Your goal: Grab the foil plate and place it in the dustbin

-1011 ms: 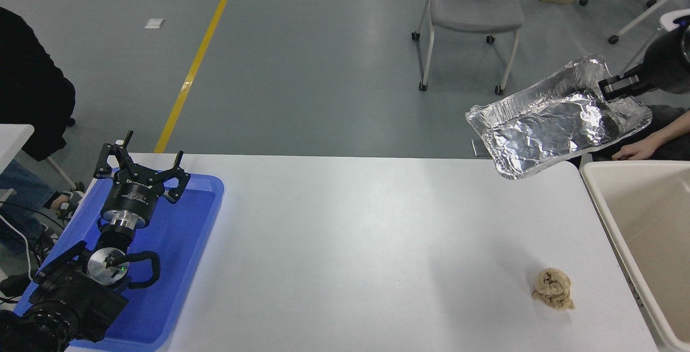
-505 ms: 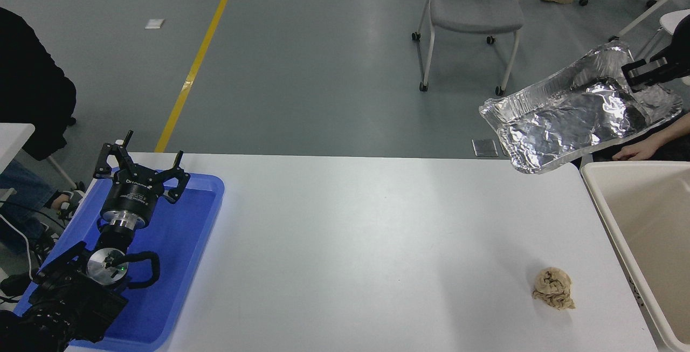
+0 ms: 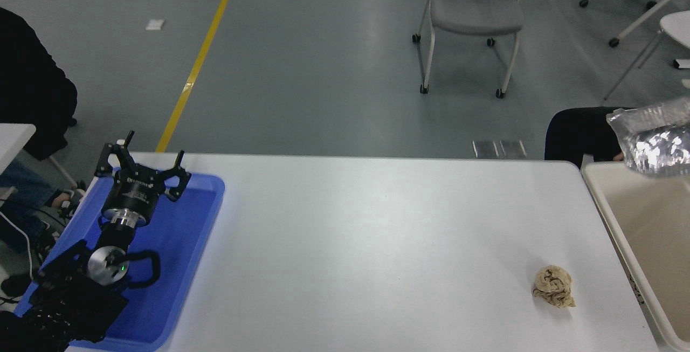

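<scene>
Foil plate [image 3: 655, 139] shows only in part at the right edge of the view, a shiny, crinkled silver sheet with a rolled rim, blurred, hanging in the air above the far left corner of the dustbin [image 3: 620, 222] and touching nothing that can be seen. Its far end runs out of the picture. The right gripper is out of view, so whether jaws grip the plate cannot be told.

The dustbin is a large cream-beige bin with smooth walls and a thick rounded rim, standing just beside the right end of the white worktop [image 3: 377, 255]. Left of the dustbin, near the worktop's front right corner, lies a small tan-brown paper wad [image 3: 553, 286], well apart from the plate. Just behind the dustbin's far left corner, a person's dark-clad limb [image 3: 577, 135] sits beside the plate.

Far to the left of the dustbin, a blue tray [image 3: 188, 244] rests on the worktop's left end, and the left gripper [image 3: 141, 166] is parked over it with its jaws spread open and empty. Beyond the worktop, a grey chair [image 3: 474, 12] stands on the floor.
</scene>
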`<action>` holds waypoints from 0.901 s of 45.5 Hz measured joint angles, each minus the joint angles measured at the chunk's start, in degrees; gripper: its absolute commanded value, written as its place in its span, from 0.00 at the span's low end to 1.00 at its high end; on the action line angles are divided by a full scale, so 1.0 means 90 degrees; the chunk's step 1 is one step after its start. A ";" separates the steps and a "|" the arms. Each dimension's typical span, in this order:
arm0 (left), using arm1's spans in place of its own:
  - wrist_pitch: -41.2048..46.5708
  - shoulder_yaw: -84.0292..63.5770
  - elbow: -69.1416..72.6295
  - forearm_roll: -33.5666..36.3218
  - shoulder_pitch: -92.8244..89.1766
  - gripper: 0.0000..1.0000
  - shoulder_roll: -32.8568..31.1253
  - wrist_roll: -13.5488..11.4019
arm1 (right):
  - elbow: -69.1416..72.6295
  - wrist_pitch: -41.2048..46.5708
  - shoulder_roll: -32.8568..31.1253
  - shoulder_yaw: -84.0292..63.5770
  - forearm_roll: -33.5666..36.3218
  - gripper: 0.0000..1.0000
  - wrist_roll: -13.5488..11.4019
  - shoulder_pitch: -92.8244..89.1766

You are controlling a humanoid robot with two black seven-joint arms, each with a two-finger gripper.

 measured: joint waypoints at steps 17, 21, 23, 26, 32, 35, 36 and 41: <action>0.0000 0.0001 0.0001 0.0000 0.0001 1.00 -0.0002 0.0000 | -0.2141 -0.1243 -0.0053 0.2240 0.0483 0.00 0.0016 -0.3894; 0.0000 0.0001 0.0000 -0.0001 0.0004 1.00 -0.0002 0.0000 | -0.2662 -0.1381 0.0192 0.2557 0.0976 0.00 0.0013 -0.4713; 0.0000 0.0001 0.0002 -0.0001 0.0005 1.00 -0.0002 -0.0001 | -0.2972 -0.1453 0.0376 0.2711 0.1338 0.00 0.0009 -0.5196; 0.0000 0.0002 0.0004 -0.0001 0.0005 1.00 -0.0003 0.0000 | -0.3242 -0.1556 0.0552 0.2829 0.1703 0.00 -0.0017 -0.5592; 0.0000 0.0002 0.0004 0.0001 0.0006 1.00 -0.0002 0.0000 | -0.3593 -0.1791 0.0885 0.3014 0.2317 0.00 -0.0085 -0.6243; 0.0000 0.0002 0.0004 0.0000 0.0006 1.00 -0.0002 -0.0002 | -0.3695 -0.1893 0.1042 0.3110 0.2579 0.00 -0.0123 -0.6500; 0.0000 0.0002 0.0005 0.0000 0.0006 1.00 -0.0002 -0.0003 | -0.3743 -0.1933 0.1094 0.3149 0.2672 0.00 -0.0142 -0.6593; 0.0000 0.0001 0.0005 -0.0001 0.0005 1.00 -0.0001 -0.0008 | -0.3848 -0.2029 0.1246 0.3256 0.2918 0.00 -0.0180 -0.6854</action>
